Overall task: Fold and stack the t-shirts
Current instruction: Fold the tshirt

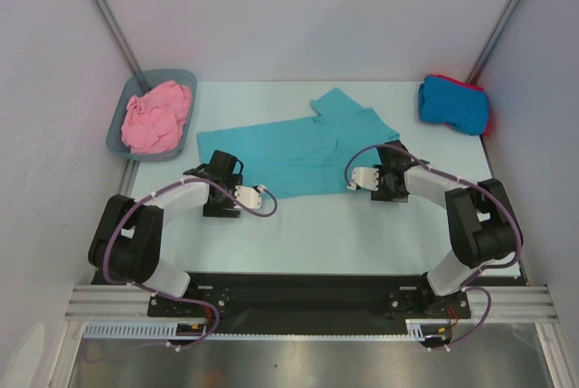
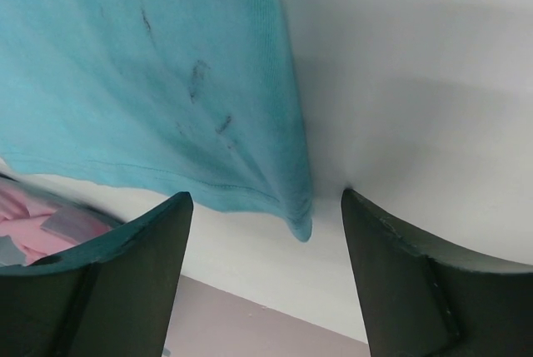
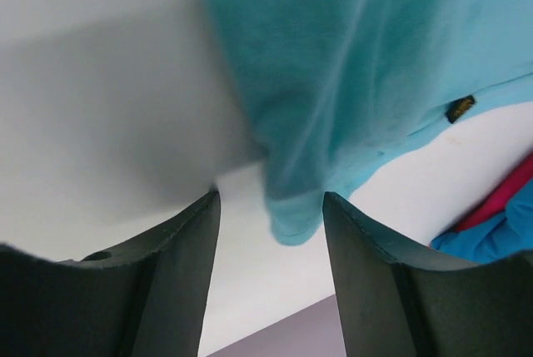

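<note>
A teal t-shirt lies spread flat across the middle of the table. Its hem corner hangs between the fingers of my left gripper, which stands open at the shirt's left end and does not touch the cloth. My right gripper is open too, at the shirt's right end, with another teal corner in the gap between its fingers. A pink t-shirt sits crumpled in the tub. A bright blue t-shirt lies folded on a red one at the back right.
The grey-blue plastic tub stands at the back left corner, against the left wall. White enclosure walls close in the table on three sides. Both arm bases sit on the black rail at the near edge.
</note>
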Controlling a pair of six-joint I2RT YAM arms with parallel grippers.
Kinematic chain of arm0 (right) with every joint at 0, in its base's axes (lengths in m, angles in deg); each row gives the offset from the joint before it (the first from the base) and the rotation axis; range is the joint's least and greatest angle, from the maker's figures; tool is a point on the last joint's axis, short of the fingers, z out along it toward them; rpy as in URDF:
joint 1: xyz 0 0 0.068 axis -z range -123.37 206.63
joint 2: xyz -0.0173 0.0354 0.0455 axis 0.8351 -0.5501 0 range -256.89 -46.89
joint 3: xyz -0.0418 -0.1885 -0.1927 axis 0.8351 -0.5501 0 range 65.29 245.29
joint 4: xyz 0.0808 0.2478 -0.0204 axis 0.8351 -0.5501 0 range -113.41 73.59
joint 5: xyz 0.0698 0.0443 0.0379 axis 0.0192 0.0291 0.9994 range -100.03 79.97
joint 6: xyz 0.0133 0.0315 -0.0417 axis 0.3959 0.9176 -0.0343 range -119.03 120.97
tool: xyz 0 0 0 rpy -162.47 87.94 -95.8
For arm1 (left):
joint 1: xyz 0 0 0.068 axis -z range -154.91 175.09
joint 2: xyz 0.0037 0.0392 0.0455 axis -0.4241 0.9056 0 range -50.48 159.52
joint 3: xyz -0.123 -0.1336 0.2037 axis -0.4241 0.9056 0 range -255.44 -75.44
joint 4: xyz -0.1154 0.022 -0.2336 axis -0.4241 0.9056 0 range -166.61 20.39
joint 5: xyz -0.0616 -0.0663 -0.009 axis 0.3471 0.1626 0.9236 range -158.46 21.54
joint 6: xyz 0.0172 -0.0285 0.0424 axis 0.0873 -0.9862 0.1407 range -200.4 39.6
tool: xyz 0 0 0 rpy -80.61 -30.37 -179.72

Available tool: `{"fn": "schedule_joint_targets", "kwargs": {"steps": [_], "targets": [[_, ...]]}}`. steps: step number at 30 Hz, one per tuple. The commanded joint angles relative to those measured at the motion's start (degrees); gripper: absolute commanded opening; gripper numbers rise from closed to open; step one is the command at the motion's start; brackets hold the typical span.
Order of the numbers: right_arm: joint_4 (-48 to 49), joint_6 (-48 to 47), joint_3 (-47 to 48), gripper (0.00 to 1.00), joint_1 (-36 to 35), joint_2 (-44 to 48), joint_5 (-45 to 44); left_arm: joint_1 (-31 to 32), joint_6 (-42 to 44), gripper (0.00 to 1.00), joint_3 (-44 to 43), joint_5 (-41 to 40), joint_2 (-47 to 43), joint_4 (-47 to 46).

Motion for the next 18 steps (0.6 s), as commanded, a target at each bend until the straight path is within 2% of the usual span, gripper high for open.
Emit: {"fn": "schedule_joint_targets", "kwargs": {"steps": [1,3,6,7,9,12,13,14,18], "targets": [[5.75,0.65,0.07,0.58,0.98,-3.94,0.67,-0.5,-1.07,0.77,-0.61,0.5,0.29,-0.5],[6.54,0.39,-0.11,0.55,1.24,-5.35,0.41,-0.5,-1.24,0.75,-0.88,0.5,0.11,-0.5],[7.6,-0.31,-0.54,0.36,2.12,-6.32,0.23,-0.68,-1.16,0.7,-1.14,0.41,-0.41,-0.41],[7.6,-0.66,-0.63,0.26,2.47,-6.5,0.14,-1.03,-0.89,0.68,-0.97,0.32,-0.76,-0.33],[7.43,-0.66,-0.46,0.2,2.73,-5.98,-0.12,-1.38,0.07,0.47,-0.88,-0.11,-0.94,0.2],[5.94,-1.1,-0.37,0.07,3.52,-4.48,-0.12,-2.17,1.22,0.26,-0.79,-0.47,-1.2,1.17],[4.8,-1.36,-0.37,0.0,3.7,-4.13,-0.12,-2.52,1.48,0.15,-0.88,-0.55,-1.29,1.34],[4.27,-2.06,-0.63,0.0,4.31,-3.52,-0.03,-2.79,2.18,0.0,-0.88,-0.56,-1.64,1.87],[0.24,-4.35,-1.25,0.0,5.46,-0.35,0.23,-3.67,4.2,0.0,-1.23,-0.82,-2.08,3.27]]}}
